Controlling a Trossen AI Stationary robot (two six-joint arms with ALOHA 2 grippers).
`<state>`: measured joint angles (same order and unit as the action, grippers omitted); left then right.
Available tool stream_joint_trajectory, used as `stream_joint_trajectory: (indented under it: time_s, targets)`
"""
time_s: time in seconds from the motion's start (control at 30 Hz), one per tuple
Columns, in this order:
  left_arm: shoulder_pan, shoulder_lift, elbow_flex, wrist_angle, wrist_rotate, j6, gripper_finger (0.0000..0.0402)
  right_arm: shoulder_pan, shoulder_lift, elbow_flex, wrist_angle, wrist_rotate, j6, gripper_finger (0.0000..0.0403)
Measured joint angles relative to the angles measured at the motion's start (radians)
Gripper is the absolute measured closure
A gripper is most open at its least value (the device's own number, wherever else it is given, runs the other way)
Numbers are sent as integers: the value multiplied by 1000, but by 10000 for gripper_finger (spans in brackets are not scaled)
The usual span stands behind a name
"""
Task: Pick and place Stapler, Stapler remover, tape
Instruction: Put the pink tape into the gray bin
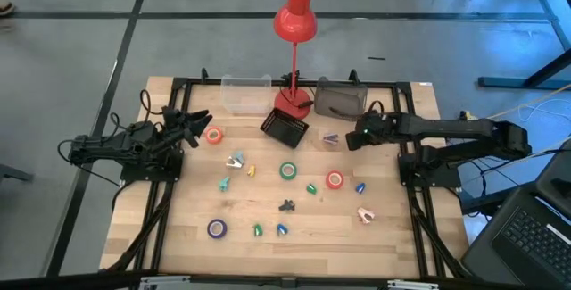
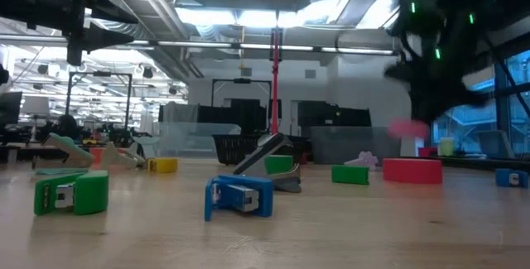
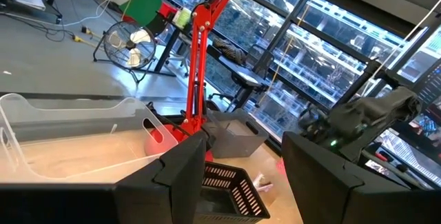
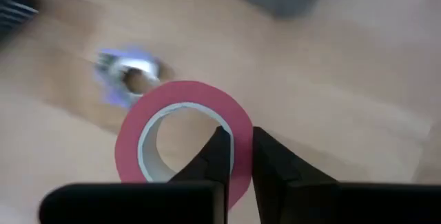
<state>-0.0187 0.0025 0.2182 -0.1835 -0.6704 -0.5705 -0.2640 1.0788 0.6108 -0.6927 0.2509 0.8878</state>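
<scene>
A pink tape roll [image 4: 182,138] hangs clamped by its wall in the right gripper [image 4: 234,155] — held above the table's far side, just beside the grey bin [image 1: 341,100], nearer than the black basket [image 1: 285,128]. The left gripper [image 3: 238,176] waits, fingers apart, by the clear bin [image 3: 62,141].

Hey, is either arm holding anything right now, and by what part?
Right gripper pinches a red tape roll by its wall, one finger inside the ring. Left gripper is open, empty.

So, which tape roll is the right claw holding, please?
The pinkish-red roll, its wall pinched in the right claw; the orange roll, green roll, red roll and purple roll lie loose.
</scene>
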Motion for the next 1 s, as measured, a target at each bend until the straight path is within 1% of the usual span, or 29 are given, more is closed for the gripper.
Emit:
stream_joint_trajectory:
  time_s: [0.1,0.17,0.27,0.33,0.47,0.6,0.67,0.83,1.0]
  targets:
    - [0,0,0,0,0,0,213,6,-42,139,-58,13,-111,371]
    - [0,0,0,0,0,0,213,-1,-48,230,-82,39,-196,371]
    - [0,0,0,0,0,0,213,-58,-29,348,-84,61,-319,371]
    - [0,0,0,0,0,-1,213,-117,14,413,-88,18,-393,371]
    - [0,0,0,1,-2,-1,213,-243,140,526,-91,-72,-545,371]
    - [0,0,0,1,-2,-4,213,-362,303,627,-91,-180,-656,371]
    - [0,0,0,1,-2,-8,213,-404,382,674,-93,-213,-706,371]
    - [0,0,0,0,-2,-8,213,-466,565,781,-92,-252,-801,371]
    - [0,0,0,0,-2,-2,213,-493,698,821,-97,-252,-861,371]
